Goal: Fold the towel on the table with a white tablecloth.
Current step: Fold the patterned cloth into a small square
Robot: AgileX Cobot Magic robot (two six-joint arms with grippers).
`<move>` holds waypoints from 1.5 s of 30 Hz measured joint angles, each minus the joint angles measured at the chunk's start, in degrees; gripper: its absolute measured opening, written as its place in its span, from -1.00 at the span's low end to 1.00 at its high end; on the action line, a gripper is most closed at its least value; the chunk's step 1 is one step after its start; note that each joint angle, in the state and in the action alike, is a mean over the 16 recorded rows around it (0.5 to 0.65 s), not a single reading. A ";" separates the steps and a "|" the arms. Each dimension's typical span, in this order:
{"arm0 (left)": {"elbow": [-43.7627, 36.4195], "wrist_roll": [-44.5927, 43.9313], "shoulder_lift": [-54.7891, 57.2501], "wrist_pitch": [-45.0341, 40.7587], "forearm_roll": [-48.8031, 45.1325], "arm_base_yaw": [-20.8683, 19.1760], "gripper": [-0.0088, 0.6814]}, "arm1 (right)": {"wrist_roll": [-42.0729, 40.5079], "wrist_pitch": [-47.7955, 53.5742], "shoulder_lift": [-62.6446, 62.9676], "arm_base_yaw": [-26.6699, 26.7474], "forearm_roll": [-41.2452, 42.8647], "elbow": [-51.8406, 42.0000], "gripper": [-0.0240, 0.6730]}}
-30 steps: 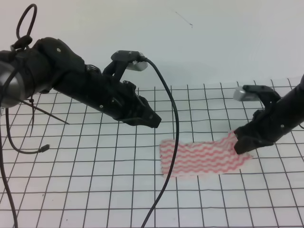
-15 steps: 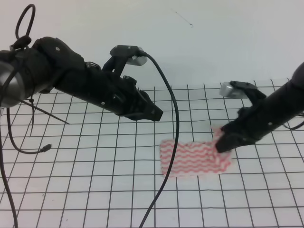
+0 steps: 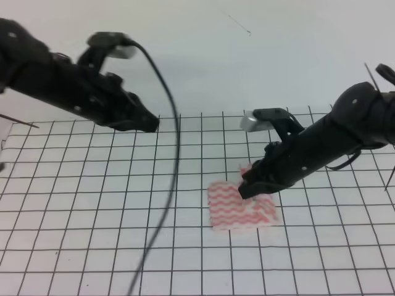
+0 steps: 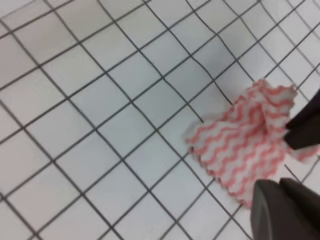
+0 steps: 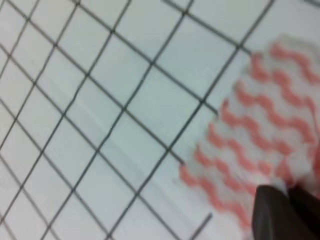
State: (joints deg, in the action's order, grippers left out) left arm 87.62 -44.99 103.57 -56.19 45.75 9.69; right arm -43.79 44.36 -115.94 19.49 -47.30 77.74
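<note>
The towel [image 3: 237, 211], white with pink-red wavy stripes, lies doubled over on the white tablecloth [image 3: 92, 216] with its black grid, right of the table's middle. My right gripper [image 3: 247, 188] is shut on the towel's lifted edge, held over the cloth's upper left part. In the right wrist view the towel [image 5: 250, 135] hangs right in front of the dark fingers [image 5: 272, 210]. My left gripper [image 3: 151, 125] hovers far to the upper left of the towel, jaws together and holding nothing. The left wrist view shows the towel [image 4: 245, 142] from a distance.
A black cable [image 3: 165, 154] hangs from the left arm down across the table, just left of the towel. The gridded tablecloth stretches out on all sides, and a plain pale wall [image 3: 259, 55] stands behind it.
My right gripper has carried the towel's right edge leftward over the rest, so the towel is now about half as wide. The left arm has pulled back up and to the left.
</note>
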 joint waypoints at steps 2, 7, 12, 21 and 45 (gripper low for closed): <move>0.12 -0.23 -0.26 -1.01 0.46 -1.23 -0.97 | -0.11 -0.70 -0.40 0.63 -0.54 0.27 -0.92; 0.14 -1.13 -0.54 -2.95 1.97 -3.16 -0.97 | -1.03 -1.10 -1.79 1.55 -2.44 1.04 -0.92; 0.14 -1.82 -0.55 -3.69 2.75 -3.56 -0.97 | -2.37 -0.16 -3.36 1.88 -4.30 1.92 -0.92; 0.14 -2.11 -0.55 -3.66 3.25 -3.54 -0.97 | -5.51 1.58 -5.28 2.32 -7.76 2.52 -0.92; 0.14 -2.51 -0.55 -3.69 3.83 -3.54 -0.97 | -12.37 6.21 -7.57 2.75 -13.67 4.91 -0.43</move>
State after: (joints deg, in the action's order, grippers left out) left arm 87.77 -47.50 103.02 -59.88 49.58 6.16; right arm -56.16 50.56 -123.52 22.24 -60.98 82.65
